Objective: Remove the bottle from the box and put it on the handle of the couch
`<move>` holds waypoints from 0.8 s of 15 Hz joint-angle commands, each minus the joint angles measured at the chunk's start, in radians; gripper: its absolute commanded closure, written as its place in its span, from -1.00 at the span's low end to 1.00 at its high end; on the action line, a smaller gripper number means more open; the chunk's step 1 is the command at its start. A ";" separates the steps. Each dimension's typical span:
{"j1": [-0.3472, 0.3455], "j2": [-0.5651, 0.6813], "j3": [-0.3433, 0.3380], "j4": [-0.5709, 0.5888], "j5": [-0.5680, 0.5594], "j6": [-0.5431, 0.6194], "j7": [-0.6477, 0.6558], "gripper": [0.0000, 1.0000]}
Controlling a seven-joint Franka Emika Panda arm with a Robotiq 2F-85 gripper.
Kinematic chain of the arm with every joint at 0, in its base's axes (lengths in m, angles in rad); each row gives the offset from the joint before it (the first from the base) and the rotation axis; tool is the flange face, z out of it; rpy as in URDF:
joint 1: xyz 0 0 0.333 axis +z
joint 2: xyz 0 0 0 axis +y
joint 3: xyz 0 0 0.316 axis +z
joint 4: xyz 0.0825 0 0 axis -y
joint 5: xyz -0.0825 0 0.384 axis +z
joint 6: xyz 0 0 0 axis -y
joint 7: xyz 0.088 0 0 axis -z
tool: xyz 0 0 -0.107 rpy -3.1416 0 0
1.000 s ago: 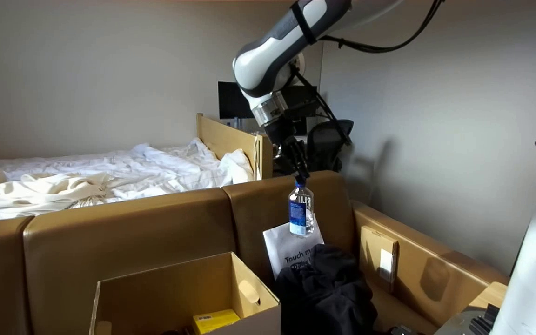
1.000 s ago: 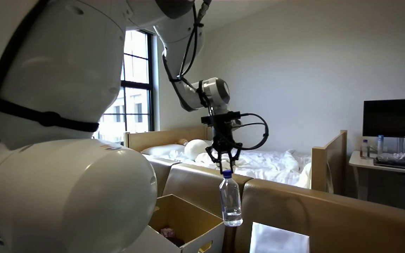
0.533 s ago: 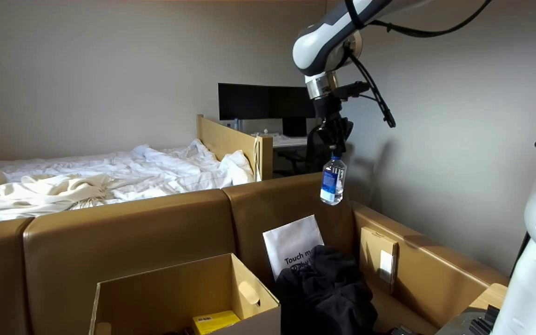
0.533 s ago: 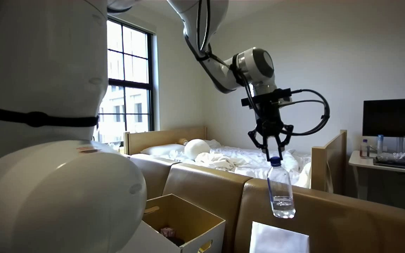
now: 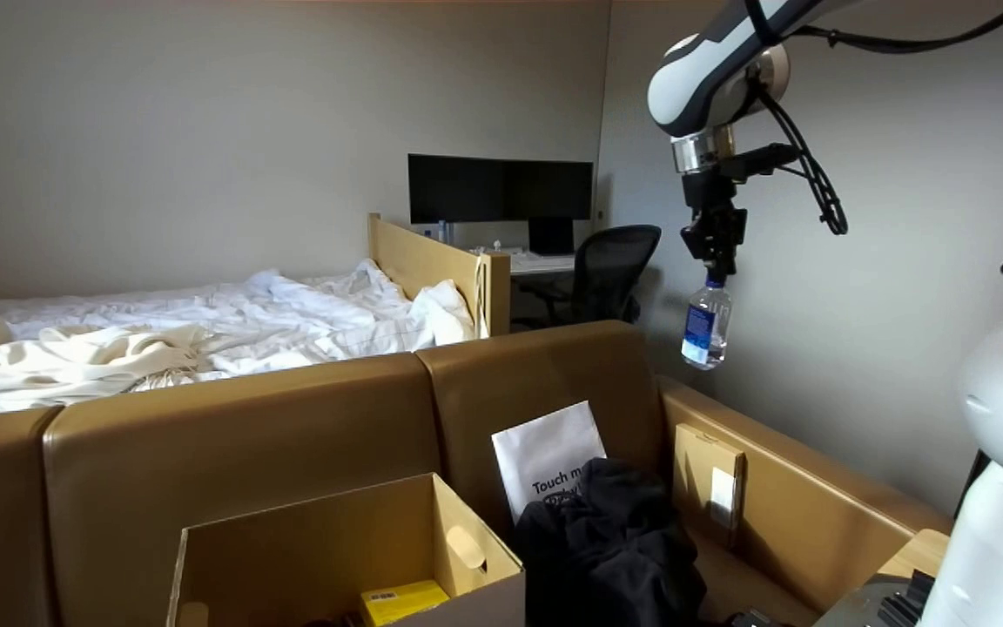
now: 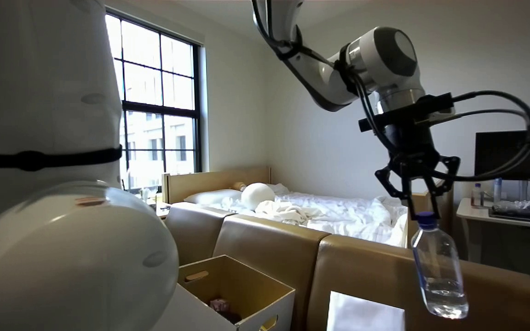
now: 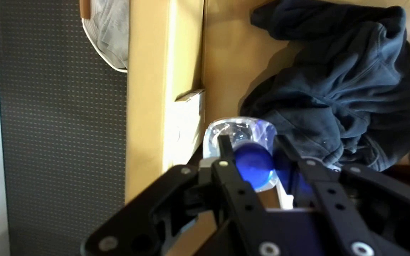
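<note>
Claw (image 6: 425,216) pinching bottle (image 6: 440,271) by cap (image 7: 253,165); swung farther from box (image 5: 319,540) toward armrest (image 7: 146,89). Seemingly not over it yet; more sideways travel likely.

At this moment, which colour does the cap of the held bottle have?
Deep blue; the cap shows best in the wrist view.

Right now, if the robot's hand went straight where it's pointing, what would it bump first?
The hand points down; its plastic bottle would probably touch the couch seat first, or maybe the slim cardboard carton. Depth is unclear.
</note>
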 commanded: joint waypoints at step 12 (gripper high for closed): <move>-0.187 0.144 -0.288 -0.077 0.270 0.275 -0.600 0.75</move>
